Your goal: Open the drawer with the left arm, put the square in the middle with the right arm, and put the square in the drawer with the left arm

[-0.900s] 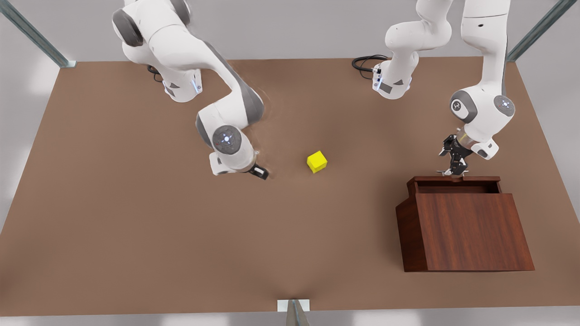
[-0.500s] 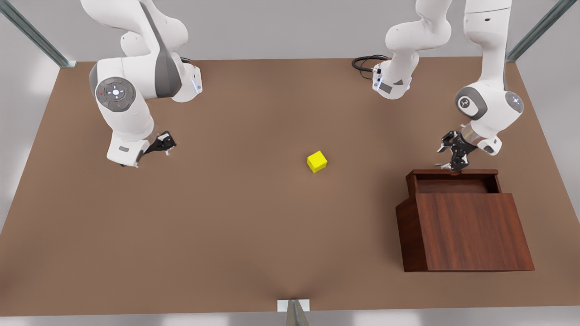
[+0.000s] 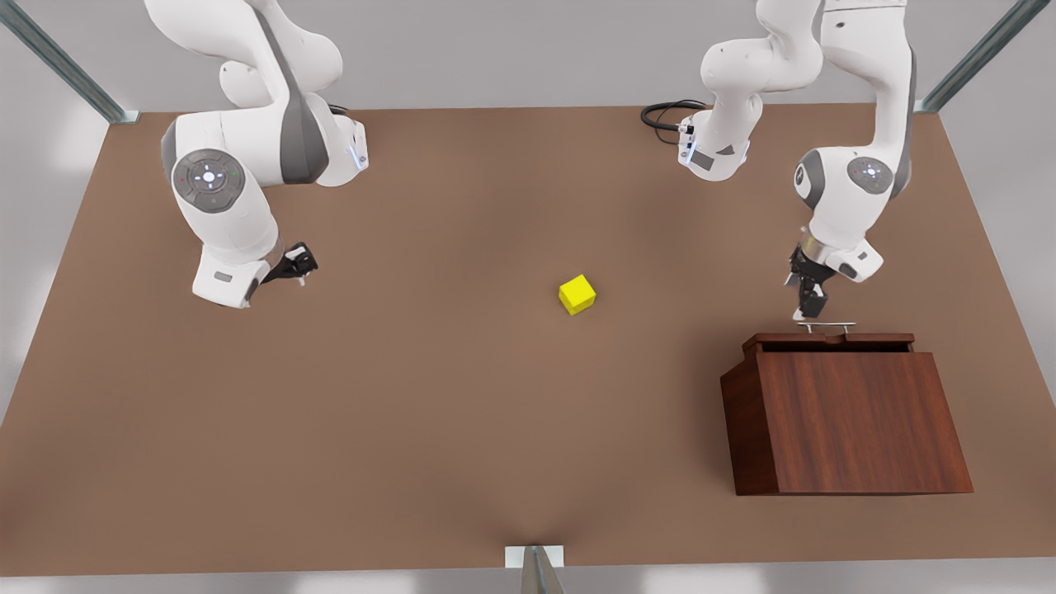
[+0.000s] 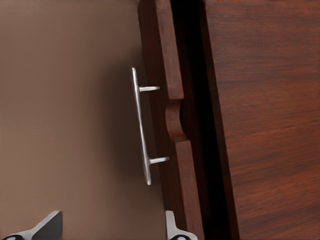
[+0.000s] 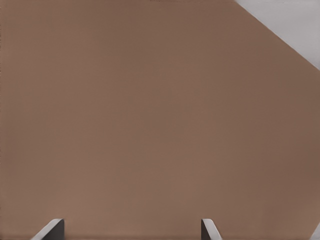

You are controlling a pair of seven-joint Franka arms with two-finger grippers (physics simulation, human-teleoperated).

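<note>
Just behind the cabinet (image 3: 850, 421), where the drawer (image 3: 833, 341) sits barely ajar, I see my left gripper (image 3: 808, 312) spread wide beside the handle (image 3: 827, 326), the cube (image 3: 577, 294) well off on bare table (image 3: 462, 429), and beyond it my right gripper (image 3: 297, 266) waiting, fingers apart.

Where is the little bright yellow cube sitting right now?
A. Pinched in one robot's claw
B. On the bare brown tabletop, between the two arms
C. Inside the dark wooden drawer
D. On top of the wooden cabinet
B: the small bright yellow cube rests alone on the plain brown tabletop, apart from the left claw by the dark reddish-brown wooden drawer and from the right claw, which waits at the front view's left.
</note>
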